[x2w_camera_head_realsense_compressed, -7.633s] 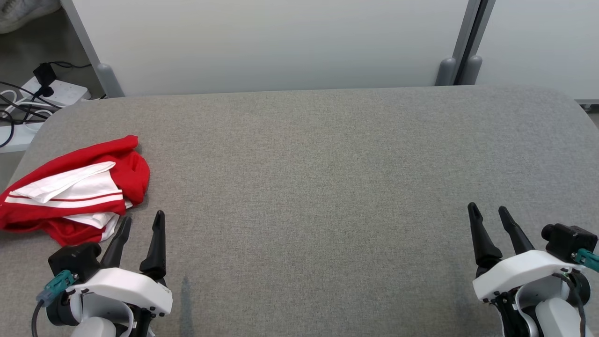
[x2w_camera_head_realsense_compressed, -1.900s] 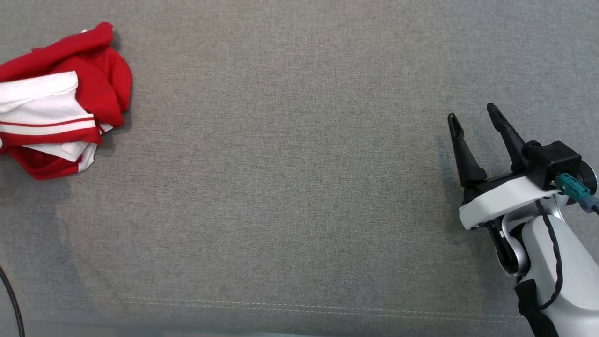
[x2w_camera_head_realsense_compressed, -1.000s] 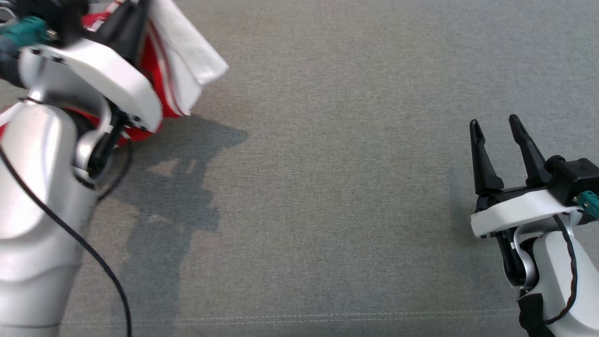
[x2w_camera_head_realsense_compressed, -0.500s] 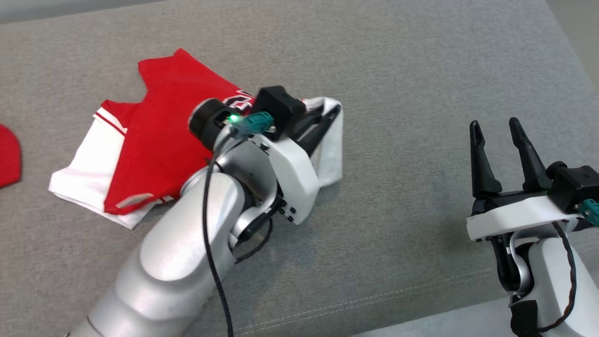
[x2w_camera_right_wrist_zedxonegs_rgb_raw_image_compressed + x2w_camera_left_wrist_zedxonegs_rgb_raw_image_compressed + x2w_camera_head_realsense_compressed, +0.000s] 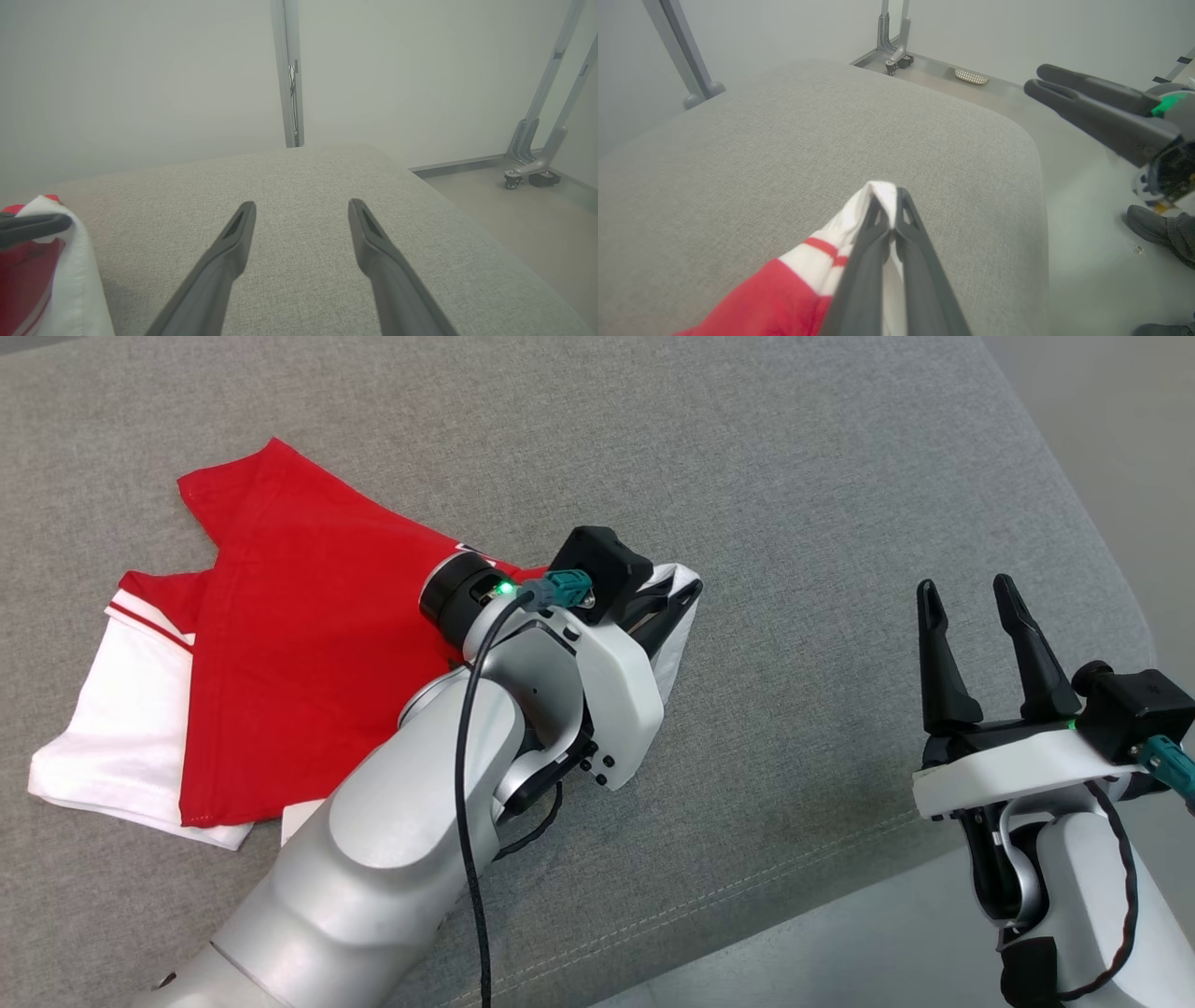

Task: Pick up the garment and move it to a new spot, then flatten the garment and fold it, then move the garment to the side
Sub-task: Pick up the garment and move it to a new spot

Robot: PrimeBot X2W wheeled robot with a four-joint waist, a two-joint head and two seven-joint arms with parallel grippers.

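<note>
My left gripper (image 5: 686,597) pinches a white corner of the red garment (image 5: 308,644) — to draw it flat on the worktop (image 5: 794,476), I judge; right of the garment, my right gripper (image 5: 962,593) hangs spread, empty.

Red-and-white garment (image 5: 308,644) lies mostly spread on the grey bench (image 5: 794,476), a bit rumpled, right white corner lifted.
</note>
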